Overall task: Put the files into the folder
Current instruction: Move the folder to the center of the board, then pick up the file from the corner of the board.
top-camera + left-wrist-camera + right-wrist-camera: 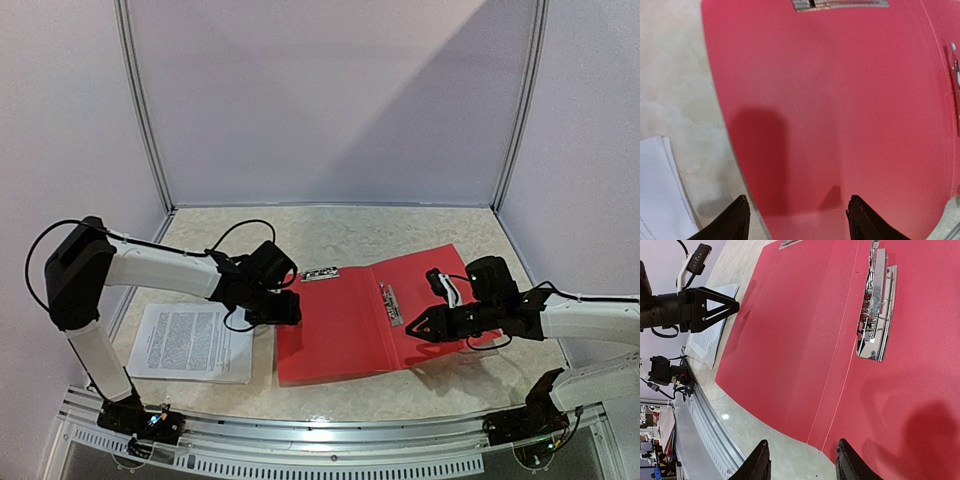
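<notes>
The folder lay open and flat on the desk, with the files stacked just left of the folder. The sheets looked light, limp and slick, so I judged them best pinched at the edge nearest the folder. The left pincer hung wide and empty over the folder's left edge, and the right pincer, part-spread and empty, over the folder's right half. The right wrist view showed the metal clip plainly, beside the folder's crease
</notes>
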Robot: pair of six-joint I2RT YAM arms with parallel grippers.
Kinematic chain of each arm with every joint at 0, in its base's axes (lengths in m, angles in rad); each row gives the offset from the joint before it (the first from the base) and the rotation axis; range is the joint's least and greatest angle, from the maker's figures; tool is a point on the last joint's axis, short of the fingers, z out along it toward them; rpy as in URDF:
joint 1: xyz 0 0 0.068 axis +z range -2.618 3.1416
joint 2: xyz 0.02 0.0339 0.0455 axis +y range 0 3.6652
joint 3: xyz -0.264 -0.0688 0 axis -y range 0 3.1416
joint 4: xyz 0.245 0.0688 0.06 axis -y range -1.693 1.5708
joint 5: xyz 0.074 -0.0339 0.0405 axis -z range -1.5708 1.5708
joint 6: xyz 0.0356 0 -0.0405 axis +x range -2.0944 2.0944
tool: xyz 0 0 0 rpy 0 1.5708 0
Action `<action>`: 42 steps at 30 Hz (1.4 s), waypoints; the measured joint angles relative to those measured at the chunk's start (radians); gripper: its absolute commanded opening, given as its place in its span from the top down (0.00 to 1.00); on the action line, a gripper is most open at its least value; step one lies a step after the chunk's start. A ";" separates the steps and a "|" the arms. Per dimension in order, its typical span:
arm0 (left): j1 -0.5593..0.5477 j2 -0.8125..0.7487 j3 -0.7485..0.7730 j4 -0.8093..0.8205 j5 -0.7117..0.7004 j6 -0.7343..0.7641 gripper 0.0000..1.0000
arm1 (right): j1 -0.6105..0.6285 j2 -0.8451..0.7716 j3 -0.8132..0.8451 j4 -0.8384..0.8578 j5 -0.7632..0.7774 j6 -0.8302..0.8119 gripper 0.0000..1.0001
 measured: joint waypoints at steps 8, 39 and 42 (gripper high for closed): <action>0.027 -0.211 -0.045 -0.166 -0.195 0.027 0.26 | 0.051 0.082 0.110 -0.022 0.018 -0.032 0.57; 0.591 -0.537 -0.336 -0.040 0.123 0.103 0.24 | 0.735 1.041 1.215 -0.258 0.466 -0.880 0.77; 0.619 -0.520 -0.330 -0.018 0.167 0.143 0.24 | 0.762 1.083 1.235 -0.265 0.515 -0.953 0.78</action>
